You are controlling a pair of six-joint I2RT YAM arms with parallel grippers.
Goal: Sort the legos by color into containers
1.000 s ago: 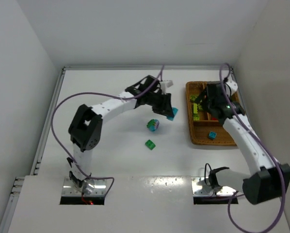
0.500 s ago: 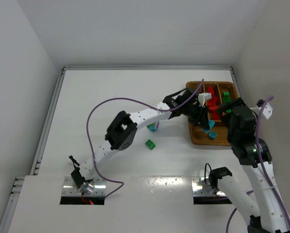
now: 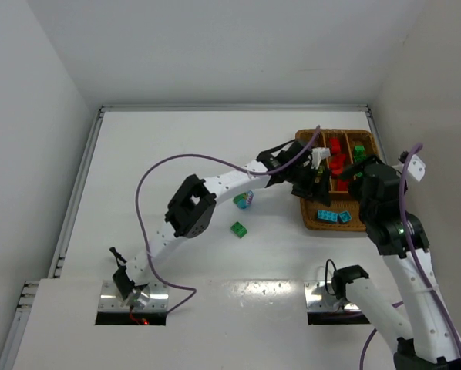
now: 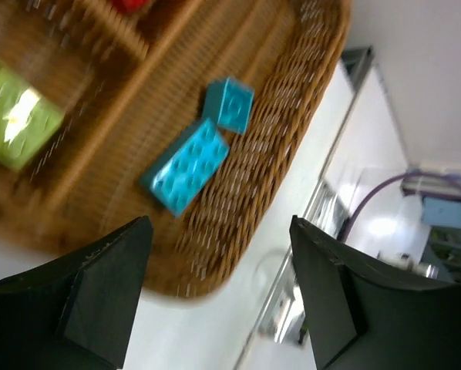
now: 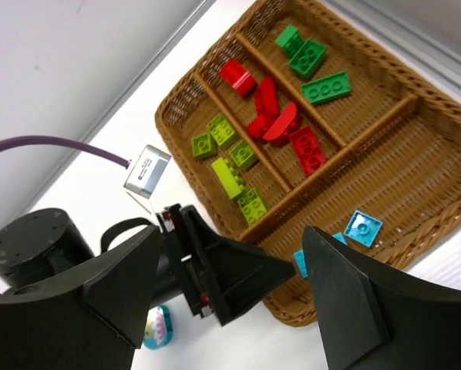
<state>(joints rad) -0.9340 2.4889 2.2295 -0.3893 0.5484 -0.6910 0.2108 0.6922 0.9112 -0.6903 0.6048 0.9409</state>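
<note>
Our left pincer [image 4: 215,231] hung spread and empty above the blue bricks [image 4: 186,166] in the 6 o'clock compartment of the tray [image 3: 331,227]. The right pincer [image 5: 227,247] was spread too. We judged it best to rise straight before seeking the green brick [image 3: 238,229] at 8 o'clock.

White table [image 3: 161,154], plain white walls [image 3: 215,54], even light
</note>
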